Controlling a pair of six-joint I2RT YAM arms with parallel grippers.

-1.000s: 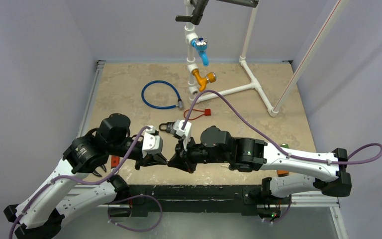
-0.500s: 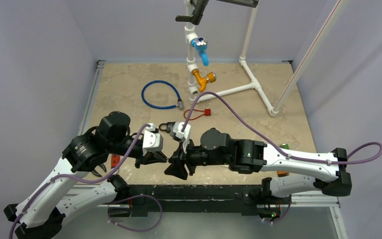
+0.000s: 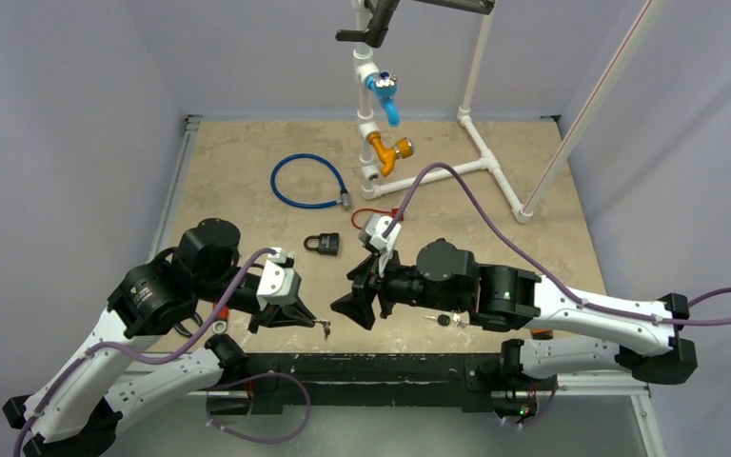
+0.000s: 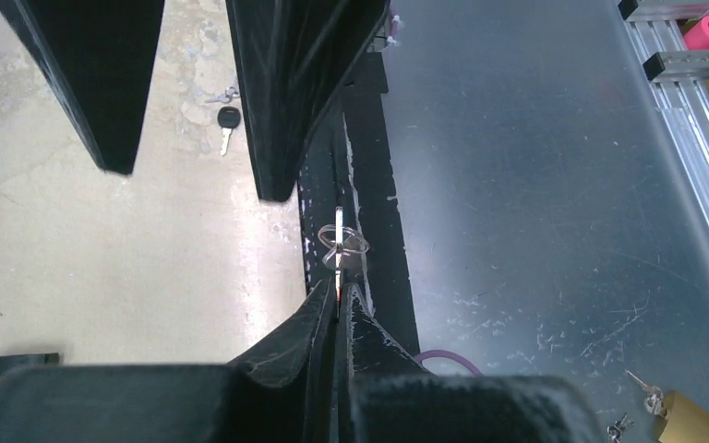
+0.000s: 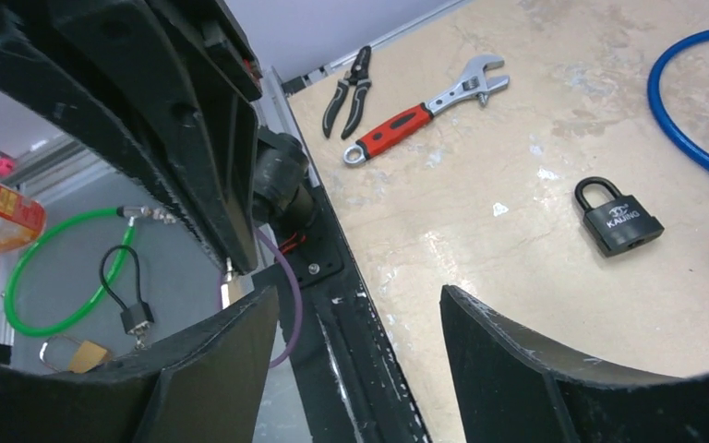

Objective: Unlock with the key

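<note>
Left gripper [image 4: 334, 293] has its two fingers pressed tight together on the key [image 4: 339, 247], whose ring sticks out just past the fingertips. It hangs over the near edge of the table [image 3: 247, 152]. Right gripper [image 5: 358, 300] faces it from close by, jaws spread wide with nothing between them.

Far beyond both grippers stands the white pipe frame [image 3: 481, 143], carrying a blue valve [image 3: 385, 95] and a yellow valve [image 3: 387, 150]. Ahead of the left gripper and well apart from it, the blue cable lock [image 3: 306, 181] lies in a loop on the table. Seen from the right wrist, a red-handled wrench [image 5: 420, 113] and a pair of pliers [image 5: 351, 85] lie past the left gripper, near the table's side edge, close together but not touching.

The black padlock [image 3: 324, 244] lies flat on the table just beyond the gap between the two grippers. Neither touches it, and its shackle is seated in the body. A second key [image 3: 443, 320] lies on the table behind the right gripper, under that arm.
</note>
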